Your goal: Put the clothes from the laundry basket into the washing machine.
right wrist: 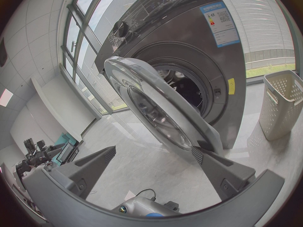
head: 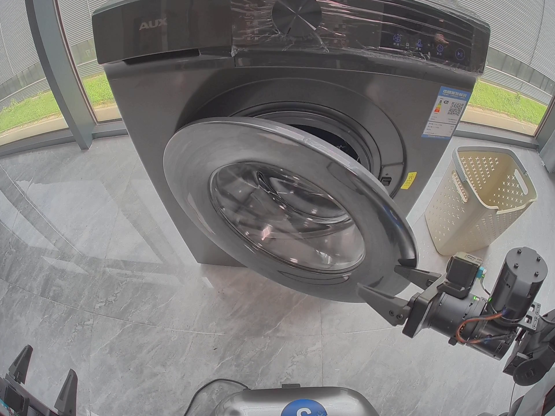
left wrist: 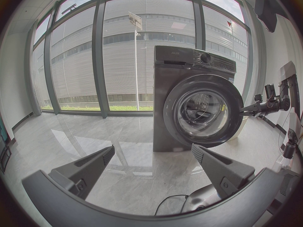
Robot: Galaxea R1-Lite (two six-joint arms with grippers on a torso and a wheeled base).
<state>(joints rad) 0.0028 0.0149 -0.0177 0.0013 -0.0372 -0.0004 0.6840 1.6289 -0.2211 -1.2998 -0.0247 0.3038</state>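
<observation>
The grey washing machine [head: 173, 105] stands in front of me with its round glass door [head: 277, 209] swung partly open toward me. The drum opening [right wrist: 189, 92] behind it is dark. A cream laundry basket [head: 480, 197] stands on the floor to the machine's right, and I see no clothes in it. My right gripper [head: 378, 278] is open at the door's free edge, one fingertip [right wrist: 198, 152] right against the rim. Low at the left, my left gripper [head: 49, 360] is open with nothing in it, far from the machine [left wrist: 189, 101].
Tall windows with dark frames [left wrist: 98, 57] run behind the machine. Open grey tiled floor [head: 87, 249] lies to the machine's left and in front of it. A cable [left wrist: 167, 202] trails on the floor close to me.
</observation>
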